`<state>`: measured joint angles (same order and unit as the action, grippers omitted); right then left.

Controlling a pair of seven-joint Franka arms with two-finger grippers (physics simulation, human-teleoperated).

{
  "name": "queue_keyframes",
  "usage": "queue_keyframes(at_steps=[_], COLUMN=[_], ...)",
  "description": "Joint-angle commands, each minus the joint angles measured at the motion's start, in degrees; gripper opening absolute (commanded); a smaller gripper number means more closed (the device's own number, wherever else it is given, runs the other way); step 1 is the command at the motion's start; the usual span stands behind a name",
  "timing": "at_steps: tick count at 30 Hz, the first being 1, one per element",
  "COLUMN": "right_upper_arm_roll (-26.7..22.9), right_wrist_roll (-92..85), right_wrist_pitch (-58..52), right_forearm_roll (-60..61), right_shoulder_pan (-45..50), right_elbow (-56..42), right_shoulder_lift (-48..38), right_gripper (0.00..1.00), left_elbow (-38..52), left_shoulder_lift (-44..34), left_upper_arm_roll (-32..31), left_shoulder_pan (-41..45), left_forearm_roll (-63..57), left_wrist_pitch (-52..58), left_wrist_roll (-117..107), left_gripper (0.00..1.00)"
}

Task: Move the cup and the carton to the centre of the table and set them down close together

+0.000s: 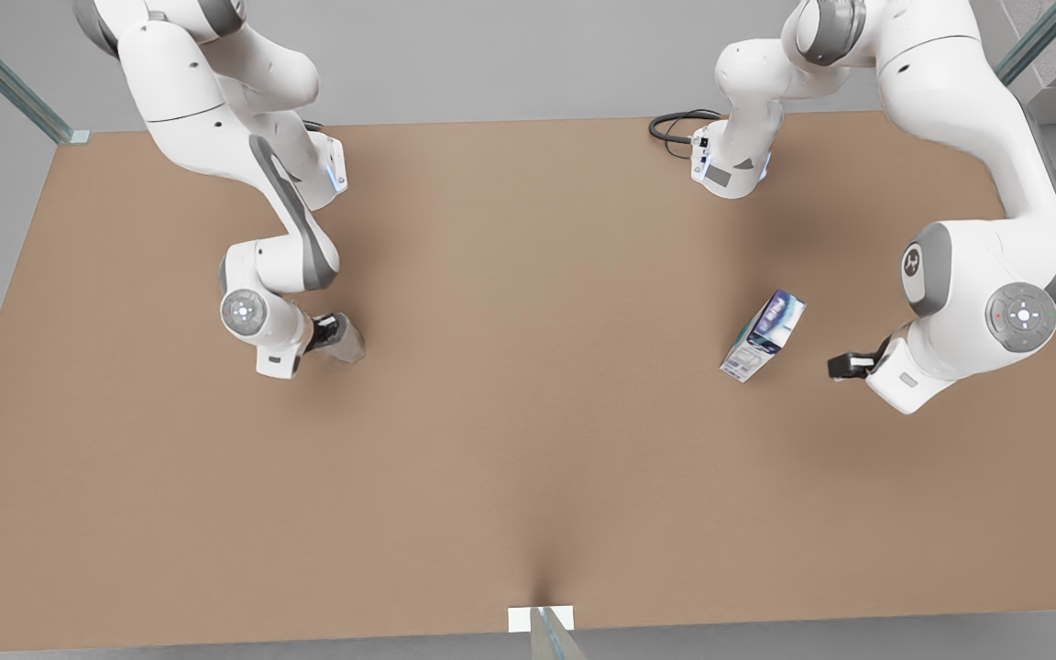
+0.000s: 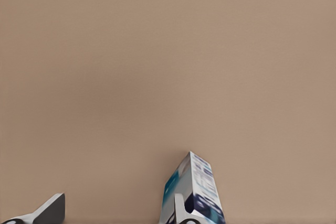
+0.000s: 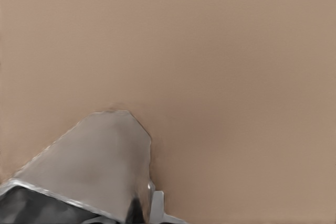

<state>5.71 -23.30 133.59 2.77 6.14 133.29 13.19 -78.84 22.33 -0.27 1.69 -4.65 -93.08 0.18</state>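
Observation:
The silver faceted cup [image 1: 347,341] is at the front view's left, in my right gripper [image 1: 330,332], which is shut on the cup's rim. The right wrist view has the cup [image 3: 100,161] close up, with one fingertip [image 3: 157,205] against its wall. I cannot tell whether it touches the table [image 1: 528,440]. The white and blue carton [image 1: 764,336] stands at the front view's right. My left gripper [image 1: 844,367] is open just beside it, not touching. In the left wrist view the carton [image 2: 197,190] is just beyond one fingertip [image 2: 178,211].
A black cable [image 1: 675,124] loops at the table's far edge near one arm's base. A small white bracket [image 1: 542,619] sits at the near edge. The light-brown top stretches bare between the cup and the carton.

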Motion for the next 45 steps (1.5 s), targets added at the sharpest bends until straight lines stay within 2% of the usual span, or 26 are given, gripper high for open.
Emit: queue_keyframes(at_steps=[1,8,10,13,15,18,20,21,24,26,28,30,33,34,38,39,41,42,43,45], right_upper_arm_roll=[0.0,-0.1,0.0,0.2,0.1,0.0,-0.6,-5.0,-7.4,-12.2,-14.5,-16.7,-17.4,-18.4,-18.9,-18.9,-18.9,-19.0,-19.1,-18.9], right_wrist_roll=[0.0,0.1,2.4,11.3,18.5,28.8,30.9,32.4,39.1,41.8,42.4,42.9,42.9,42.9,43.0,43.8,43.8,43.7,43.7,43.3], right_wrist_pitch=[0.0,-0.5,-4.7,-5.8,-10.6,-16.8,-17.4,-18.0,-20.7,-19.8,-17.7,-15.2,-13.4,-14.1,-13.4,-13.3,-13.1,-13.1,-13.3,-13.4], right_forearm_roll=[0.0,0.0,0.0,0.0,0.0,0.1,4.5,6.1,7.5,7.5,7.5,7.5,7.4,7.4,7.5,7.5,7.5,7.5,7.5,7.5], right_shoulder_pan=[-0.1,0.7,0.8,6.3,10.6,17.8,21.8,28.7,36.1,39.6,40.2,40.2,40.6,41.4,42.3,42.6,42.6,42.6,42.6,42.6], right_elbow=[0.0,-1.3,-3.7,-6.9,-12.8,-25.7,-34.3,-44.9,-63.5,-70.1,-75.3,-76.0,-75.6,-75.5,-75.5,-75.5,-75.5,-75.5,-75.5,-72.6], right_shoulder_lift=[0.0,0.0,-2.3,-3.4,-1.8,4.9,10.8,18.5,31.2,36.1,41.0,43.1,44.6,44.6,44.6,44.6,44.6,44.6,44.4,40.2], right_gripper=[0.21,0.21,0.21,0.21,0.21,0.21,0.21,0.21,0.21,0.21,0.21,0.21,0.21,0.53,0.84,0.89,0.89,0.89,1.0,1.0], left_elbow=[0.0,0.9,1.9,2.0,1.9,1.9,2.0,1.9,2.0,2.0,2.0,1.9,2.0,2.0,2.0,2.0,2.0,1.9,1.8,0.4], left_shoulder_lift=[0.0,-0.1,-0.1,-0.1,-0.1,0.0,0.1,0.2,0.5,0.5,0.5,0.5,0.6,0.6,0.5,0.5,0.4,0.3,0.0,0.2], left_upper_arm_roll=[0.0,0.0,0.0,0.0,0.0,0.0,0.0,0.0,0.0,0.0,0.0,0.0,0.0,0.0,0.0,0.0,0.0,-0.1,0.0,-0.3], left_shoulder_pan=[0.0,0.1,0.1,0.0,0.0,0.0,0.0,0.0,0.0,0.0,0.0,0.0,0.0,0.0,0.0,0.0,0.0,0.1,0.2,0.6], left_forearm_roll=[0.0,0.0,-0.1,-0.1,-0.1,-0.1,-0.1,-0.1,-0.1,0.0,0.0,0.0,0.0,0.0,-0.1,0.0,0.0,-0.2,-0.3,-0.4], left_wrist_pitch=[0.0,0.2,0.3,0.3,0.3,0.3,0.2,0.2,0.2,0.2,0.2,0.2,0.2,0.2,0.2,0.2,0.2,0.4,0.8,0.7], left_wrist_roll=[0.0,0.1,0.1,0.1,0.1,0.1,0.1,0.2,0.1,0.1,0.1,0.1,0.1,0.1,0.1,0.1,0.6,6.7,17.8,37.1], left_gripper=[1.0,1.0,1.0,1.0,1.0,1.0,1.0,1.0,1.0,1.0,1.0,1.0,1.0,1.0,1.0,1.0,1.0,1.0,1.0,1.0])
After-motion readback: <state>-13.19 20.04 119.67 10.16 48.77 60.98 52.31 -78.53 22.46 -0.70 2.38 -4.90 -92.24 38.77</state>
